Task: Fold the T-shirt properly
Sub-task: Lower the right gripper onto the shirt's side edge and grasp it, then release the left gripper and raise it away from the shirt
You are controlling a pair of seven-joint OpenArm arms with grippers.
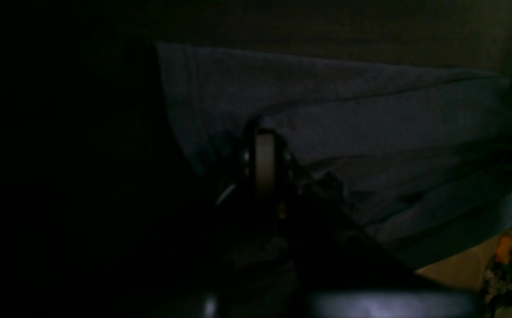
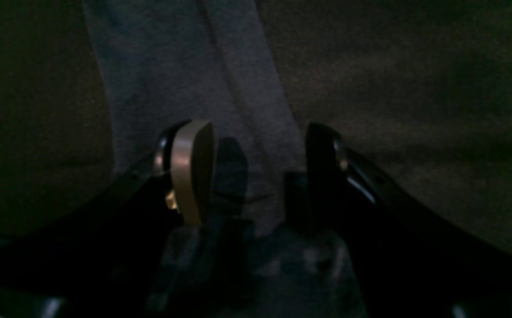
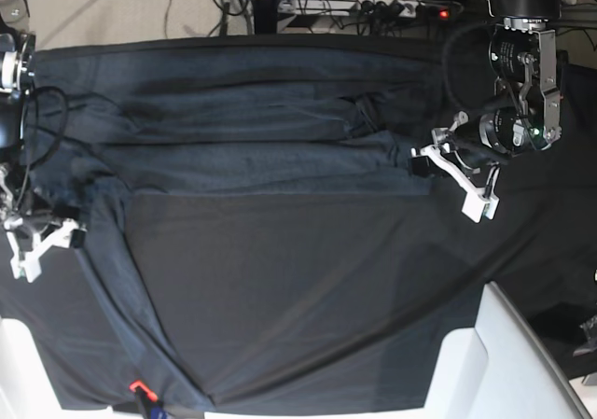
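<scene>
The dark grey T-shirt (image 3: pixel 261 162) lies as a wrinkled band across the back half of the table, with a strip running down toward the front left. My left gripper (image 3: pixel 422 160) is at the band's right end. In the left wrist view this gripper (image 1: pixel 265 137) has its pads pressed together, shut on the T-shirt (image 1: pixel 370 110), which spreads away from it. My right gripper (image 3: pixel 70 228) is at the shirt's left end. The right wrist view shows this gripper (image 2: pixel 256 176) open, and a folded strip of the T-shirt (image 2: pixel 163 66) runs between the fingers (image 2: pixel 192 172).
A black cloth (image 3: pixel 326 298) covers the table under the shirt. White panels stand at the front right (image 3: pixel 494 363) and the front left (image 3: pixel 19 363). Cables and a power strip (image 3: pixel 373 8) lie behind the table. A small orange tag (image 3: pixel 137 386) sits near the front edge.
</scene>
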